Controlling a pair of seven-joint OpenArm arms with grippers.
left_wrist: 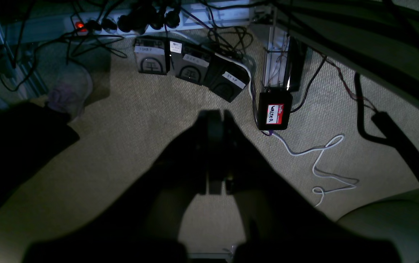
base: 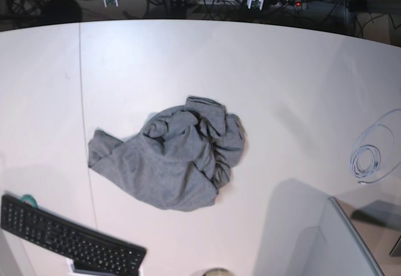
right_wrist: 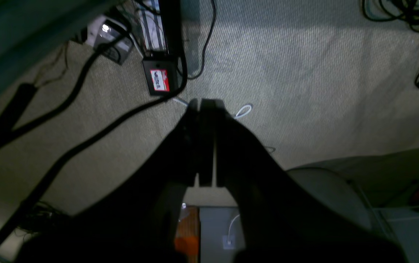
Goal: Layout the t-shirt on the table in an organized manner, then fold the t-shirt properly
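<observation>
Both sets of my fingers, left [left_wrist: 215, 120] and right [right_wrist: 204, 106], are pressed together with nothing between them, pointing down at the carpeted floor [left_wrist: 121, 146] beside the tabletop [base: 282, 88]. On that tabletop the t-shirt [base: 175, 163] lies crumpled in a grey heap near the middle, beside the keyboard [base: 69, 238].

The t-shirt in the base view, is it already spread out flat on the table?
No, the t-shirt lies crumpled in a bunched heap near the middle of the table, with folds piled on its right side.
</observation>
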